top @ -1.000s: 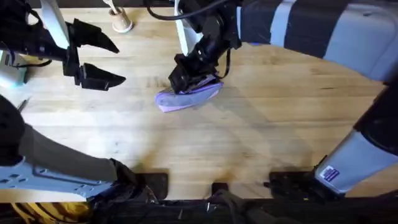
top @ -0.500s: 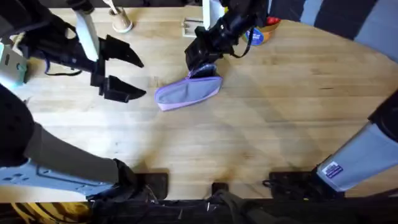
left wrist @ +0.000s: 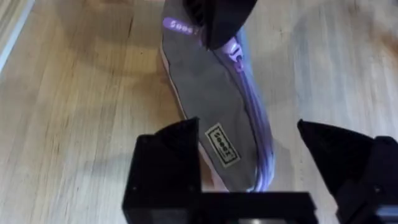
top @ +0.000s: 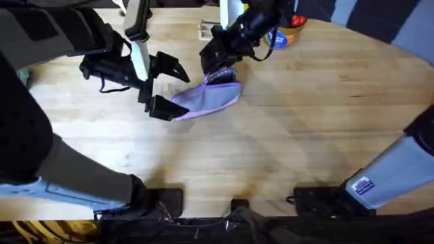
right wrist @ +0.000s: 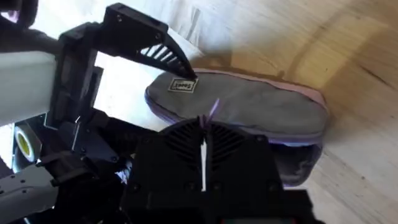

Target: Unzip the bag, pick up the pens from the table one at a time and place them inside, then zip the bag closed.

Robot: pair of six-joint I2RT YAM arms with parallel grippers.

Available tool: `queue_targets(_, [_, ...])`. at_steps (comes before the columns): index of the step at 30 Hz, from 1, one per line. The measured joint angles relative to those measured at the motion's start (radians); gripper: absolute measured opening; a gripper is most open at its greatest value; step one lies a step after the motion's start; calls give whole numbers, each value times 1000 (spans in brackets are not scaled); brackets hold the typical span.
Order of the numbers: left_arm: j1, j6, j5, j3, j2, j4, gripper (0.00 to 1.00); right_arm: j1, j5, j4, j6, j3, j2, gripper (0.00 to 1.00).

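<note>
I read the left tool (top: 166, 87) as spread wide, its two black fingers (left wrist: 166, 163) straddling the near end of the bag (top: 207, 99) without gripping it; in the left wrist view the bag's end with a small sewn label (left wrist: 222, 145) sits in the gap between them. I read the right tool (top: 215, 68) as pressed together at the bag's far end, pinching a thin purple tab (right wrist: 212, 109) that stands up at the zip line; in the right wrist view its fingertips (right wrist: 186, 146) meet with no gap. The bag lies flat on the surface (top: 305, 135), elongated, angled between the two tools, toward the far middle of the surface. Beyond the right tool I see an orange and blue container (top: 285, 34) near the far edge.
</note>
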Motion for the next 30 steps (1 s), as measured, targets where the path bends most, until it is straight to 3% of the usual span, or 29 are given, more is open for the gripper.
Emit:
queue_targets(2, [-17,-36,-5,-5,0,34,896,-1,0,0,0,0,0,31])
queue_targets(3, [-24,-56,-7,-7,0,44,796,-1,0,0,0,0,0,31])
queue_targets(5, [-32,-75,-11,-8,0,56,557,-1,0,0,0,0,0,31])
queue_targets(7, [-34,-88,-13,-9,0,61,246,-2,0,0,0,0,0,31])
queue_targets(9, [-34,-96,-17,-9,0,65,68,-6,0,0,0,0,0,31])
queue_targets(16, [-34,-111,-17,-9,0,69,46,-61,15,-69,-21,0,0,33])
queue_targets(24, [-33,-112,-11,-9,0,69,45,-245,27,-134,-60,0,0,34])
queue_targets(30, [-50,-112,10,-9,0,83,45,-304,26,-130,-64,-13,0,35])
